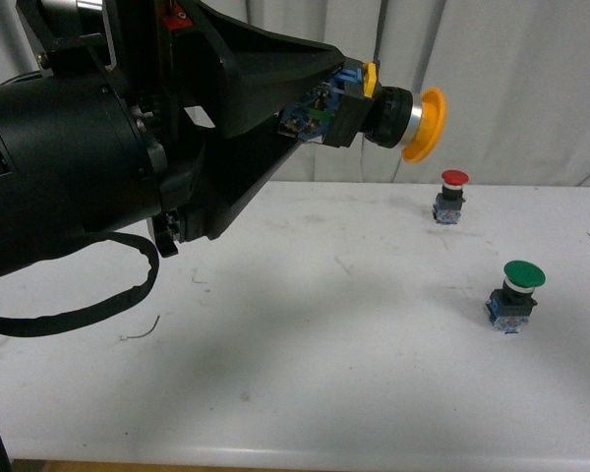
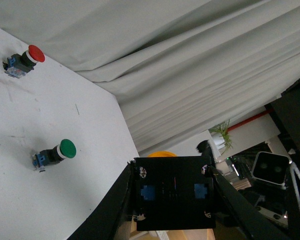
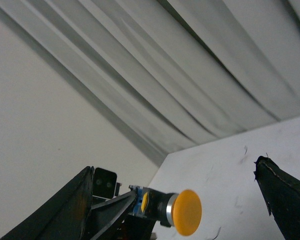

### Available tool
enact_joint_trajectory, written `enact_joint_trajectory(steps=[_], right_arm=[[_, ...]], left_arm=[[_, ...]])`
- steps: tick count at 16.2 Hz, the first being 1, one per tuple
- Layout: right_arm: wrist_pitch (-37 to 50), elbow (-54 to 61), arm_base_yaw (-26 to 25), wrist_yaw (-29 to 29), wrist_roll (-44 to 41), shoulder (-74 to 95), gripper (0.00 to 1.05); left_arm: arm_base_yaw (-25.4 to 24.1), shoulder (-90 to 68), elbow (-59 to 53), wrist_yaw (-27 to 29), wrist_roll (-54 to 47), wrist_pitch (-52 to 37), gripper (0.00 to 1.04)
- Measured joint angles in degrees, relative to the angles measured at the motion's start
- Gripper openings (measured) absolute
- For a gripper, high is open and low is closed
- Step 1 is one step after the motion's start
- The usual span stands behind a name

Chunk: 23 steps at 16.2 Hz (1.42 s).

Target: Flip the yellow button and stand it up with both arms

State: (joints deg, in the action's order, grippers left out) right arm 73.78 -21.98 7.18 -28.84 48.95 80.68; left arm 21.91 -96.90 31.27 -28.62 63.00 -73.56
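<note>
Front view: the left pincer (image 1: 336, 110) is gripping the yellow button (image 1: 393, 113) by its contact block and holding it high above the desk (image 1: 324, 344). The button is lying sideways, with the cap pointing toward the robot's right. The red button (image 1: 452, 195) and the green button (image 1: 514, 293) are standing on the desk lower down and to the right, well apart from it. Most of the yellow button is overhanging the grip, so a sideways nudge could be levering it loose. A drop from up there would likely be sending it rolling, perhaps into the other two.

Left wrist view: the block is filling the gap between the jaws, and only a sliver of yellow cap is showing beyond it. How squarely the block is sitting cannot be told from here.

Right wrist view: the right pincer (image 3: 174, 167) is gaping, its jaws standing wide apart at either edge and holding nothing. The yellow button is hanging between them but farther off, touching neither, its cap turned toward this camera. The handover looks like the risky part. Closing on the rounded cap rather than the collar could be squeezing the button out. The left pincer letting go early would be dropping it, and the two pincers could be clashing around so small a part.
</note>
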Motion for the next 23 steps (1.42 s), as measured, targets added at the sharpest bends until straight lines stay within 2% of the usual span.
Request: enact_joint_trajectory(steps=[3, 8, 9, 14, 23], right_arm=[[-0.3, 0.0, 1.9, 1.3, 14.8, 6.3, 0.98], [-0.2, -1.8, 5.0, 3.1, 23.8, 13.9, 0.98], [-0.1, -3.8, 7.2, 4.1, 25.8, 16.7, 0.98], [0.0, -7.5, 12.0, 6.4, 27.1, 19.0, 0.98], [-0.1, -8.1, 14.6, 7.6, 28.2, 19.4, 0.98]], left_arm=[[0.0, 0.0, 0.0, 0.1, 0.0, 0.0, 0.36], [0.0, 0.0, -0.7, 0.1, 0.0, 0.0, 0.36], [-0.1, 0.0, -1.0, 0.1, 0.1, 0.0, 0.36], [-0.1, 0.0, -1.3, 0.3, 0.5, 0.0, 0.36], [-0.3, 0.0, -1.5, 0.4, 1.1, 0.0, 0.36]])
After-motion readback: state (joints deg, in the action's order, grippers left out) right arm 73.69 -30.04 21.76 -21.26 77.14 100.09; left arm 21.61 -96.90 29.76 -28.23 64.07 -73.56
